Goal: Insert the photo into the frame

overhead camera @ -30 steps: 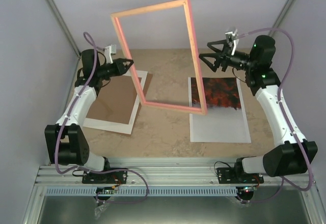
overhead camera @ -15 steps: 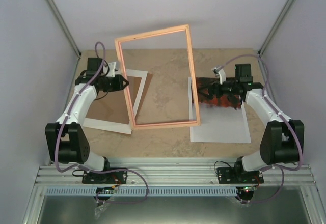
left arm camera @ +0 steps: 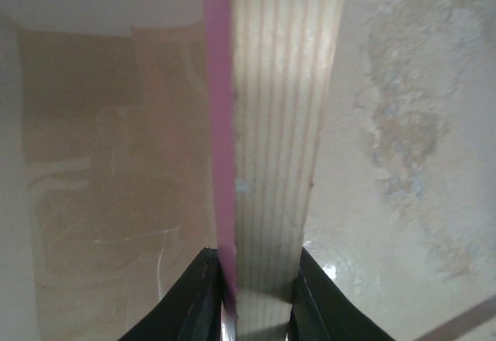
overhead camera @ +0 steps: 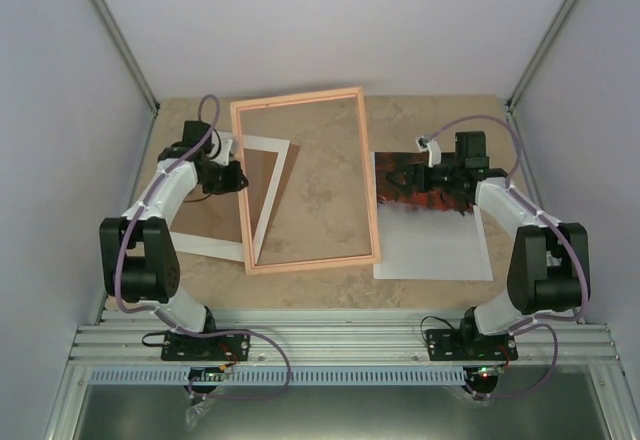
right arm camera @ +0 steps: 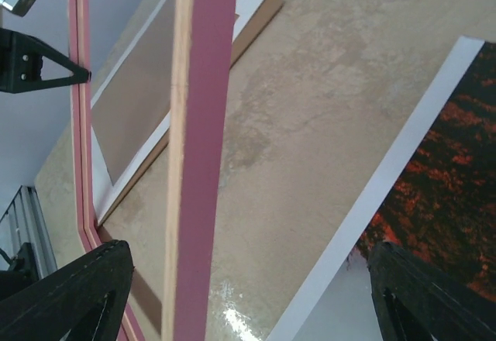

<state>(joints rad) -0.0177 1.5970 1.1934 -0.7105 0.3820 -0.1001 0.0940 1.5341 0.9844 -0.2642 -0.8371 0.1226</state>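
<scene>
While the photo (overhead camera: pixel 432 232) lay flat and face up on the right half of the table (overhead camera: pixel 310 290), its red-orange and dark end toward the far edge and its pale misty end toward the near edge, it sat outside the frame (overhead camera: pixel 305 262); the frame was tilted, its far end raised, over the middle of the table, its long sides running from the far edge toward the near edge; seen from above, its right rail ran along the photo's left edge; whether that rail touched the tabletop could not be told.

The left gripper (overhead camera: pixel 240 175) was clamped on the frame's left rail; in the left wrist view its black fingers (left arm camera: pixel 198 298) pressed both sides of the rail, pale wood grain and a pink strip showing between them.

The right gripper (overhead camera: pixel 393 175) hung over the photo's dark end, just beside the frame's right rail; its jaws stood wide apart and gripped nothing, the pink rail passing between them in the right wrist view without touching either finger.

A white-bordered sheet with a brown centre (overhead camera: pixel 212 215) lay on the left half of the table; its right part was under the frame.
</scene>
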